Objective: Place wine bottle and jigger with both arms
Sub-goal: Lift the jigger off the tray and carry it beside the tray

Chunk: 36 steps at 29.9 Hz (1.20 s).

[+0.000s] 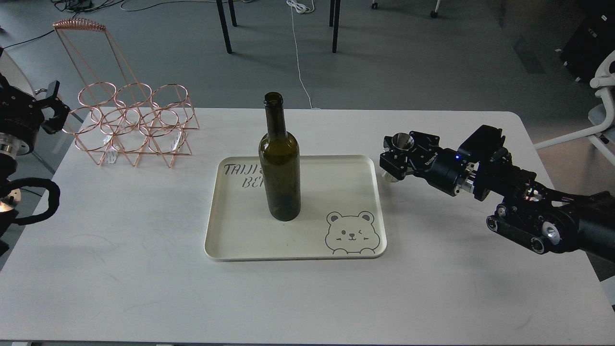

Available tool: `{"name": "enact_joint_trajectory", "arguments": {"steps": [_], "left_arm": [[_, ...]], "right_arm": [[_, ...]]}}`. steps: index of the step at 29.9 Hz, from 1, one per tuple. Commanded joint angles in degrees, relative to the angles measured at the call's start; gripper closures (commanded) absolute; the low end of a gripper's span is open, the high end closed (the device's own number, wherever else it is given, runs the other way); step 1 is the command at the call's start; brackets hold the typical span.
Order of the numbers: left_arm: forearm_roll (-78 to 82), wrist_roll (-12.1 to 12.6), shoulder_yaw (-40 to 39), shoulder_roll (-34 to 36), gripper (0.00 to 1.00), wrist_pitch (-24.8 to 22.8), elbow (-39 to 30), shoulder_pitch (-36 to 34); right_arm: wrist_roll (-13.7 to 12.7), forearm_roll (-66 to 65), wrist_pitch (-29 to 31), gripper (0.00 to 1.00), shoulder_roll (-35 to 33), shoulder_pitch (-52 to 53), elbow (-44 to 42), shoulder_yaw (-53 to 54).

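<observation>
Grey floor surrounds a white desk [144, 269] bearing a cream rectangular tray [298, 252], centre frame, where the tall dark olive-green glass wine bottle [280, 163] stands upright. Right tool [399, 156], just right of the tray, is closed around the small shiny silver metal jigger [400, 142]; left tool [50, 108], upper left, holds nothing, its fingers wide open. Recommendation: carry the jigger level over the rim, set down clear of the bottle.

The wine bottle [280, 163] stands upright mid-tray [226, 240], blocking the tray's centre; the tray's right half with the bear drawing is bare. The right gripper [395, 161], holding the jigger [399, 142], sits just beside the tray's right rim. The copper wire rack [132, 122] occupies the worktop's [120, 288] far-left corner; the front stretch lies open
</observation>
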Motion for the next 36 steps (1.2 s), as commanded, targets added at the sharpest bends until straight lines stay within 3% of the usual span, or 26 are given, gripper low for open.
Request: {"name": "enact_joint_trajectory", "arguments": {"steps": [1,10,22,31,36], "left_arm": [[0.0,0.0,0.0,0.0,0.01,0.0,-0.1,0.1],[0.1,0.0,0.0,-0.4,0.01,0.1,-0.3,0.1],[0.2,0.0,0.2,-0.8,0.01,0.3,-0.5,-0.1],[0.2,0.0,0.5,-0.7,0.01,0.0,-0.6,-0.3],[0.2,0.0,0.4,-0.6,0.01,0.1,-0.6,-0.6]], "right_arm": [[0.0,0.1,0.0,0.96,-3.9,-0.4,1.2,1.8],[0.0,3.5,0.0,0.95,-10.8,-7.7,1.0,6.5],[0.0,5.6,0.0,0.93,-10.8,-12.7,0.1,6.6],[0.0,6.7,0.0,0.85,-10.3,-14.3,0.1,6.4],[0.0,6.7,0.0,0.72,-10.3,-14.3,0.3,6.2]]}}
